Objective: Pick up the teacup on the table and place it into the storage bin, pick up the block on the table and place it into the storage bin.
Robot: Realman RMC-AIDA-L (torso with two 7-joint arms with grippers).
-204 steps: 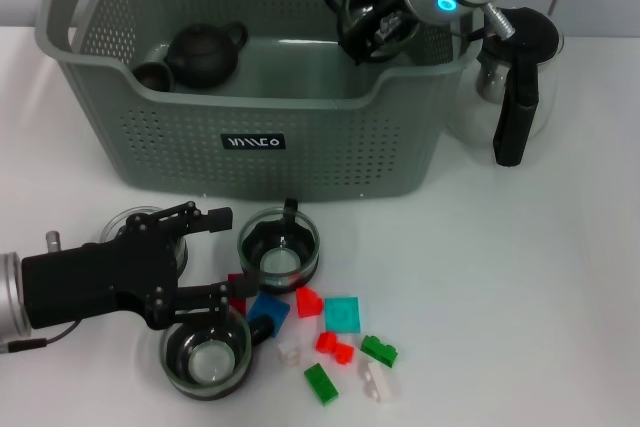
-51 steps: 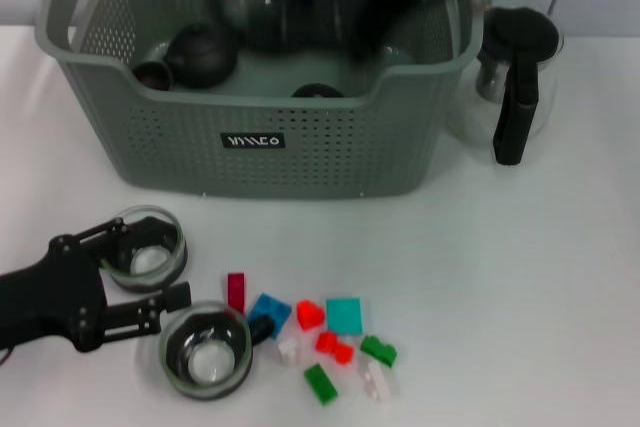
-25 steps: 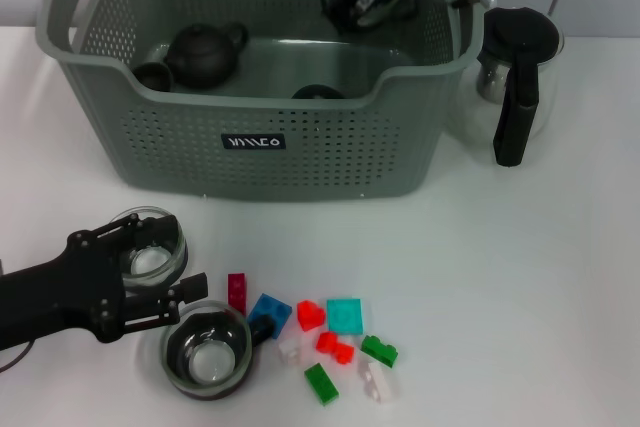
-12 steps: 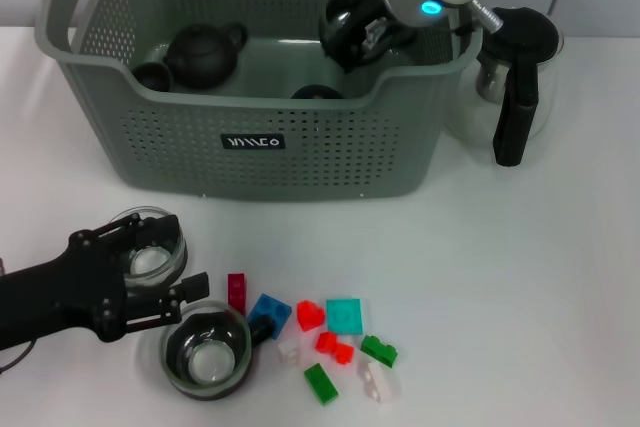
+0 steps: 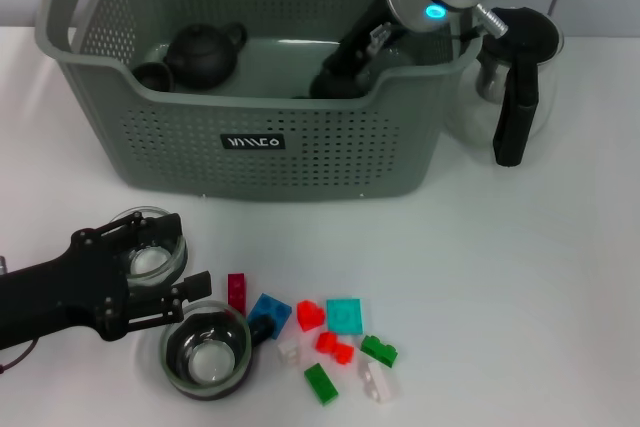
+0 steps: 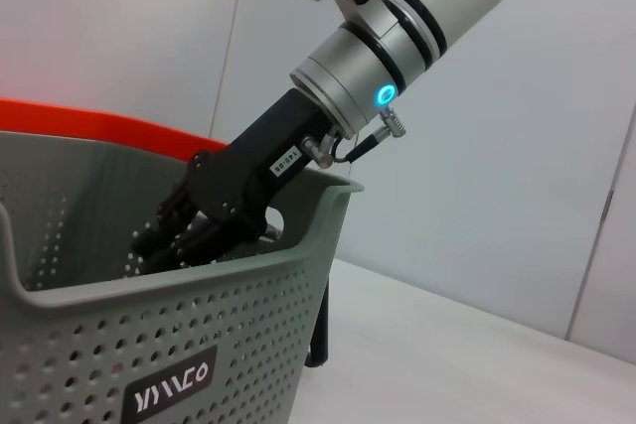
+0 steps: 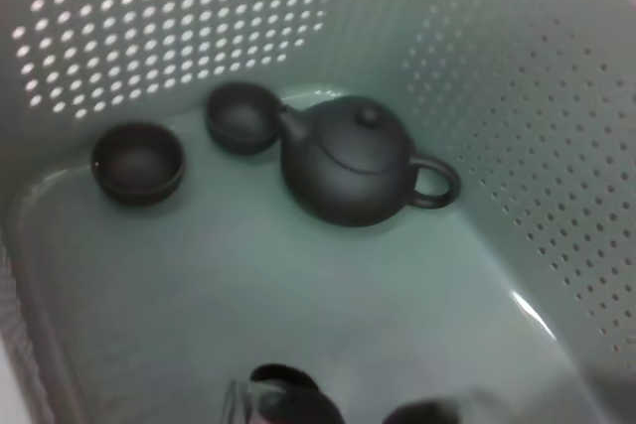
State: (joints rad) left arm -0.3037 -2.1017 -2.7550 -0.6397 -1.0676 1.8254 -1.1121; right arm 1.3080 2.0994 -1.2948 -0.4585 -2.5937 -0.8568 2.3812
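Right gripper (image 5: 335, 77) lowered inside storage bin (image 5: 300, 142), upper centre of head view; finger state cannot tell. Left gripper (image 5: 165, 272) lower left, fingers spread above glass teacup (image 5: 150, 252). Second teacup (image 5: 207, 350) adjacent. Blocks (image 5: 325, 332) scattered lower centre. Pitcher (image 5: 515, 77) upper right.

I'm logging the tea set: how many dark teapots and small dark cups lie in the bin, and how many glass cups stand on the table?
Dark teapot: 1
Small dark cups: 2
Glass cups on the table: 2
Total: 5
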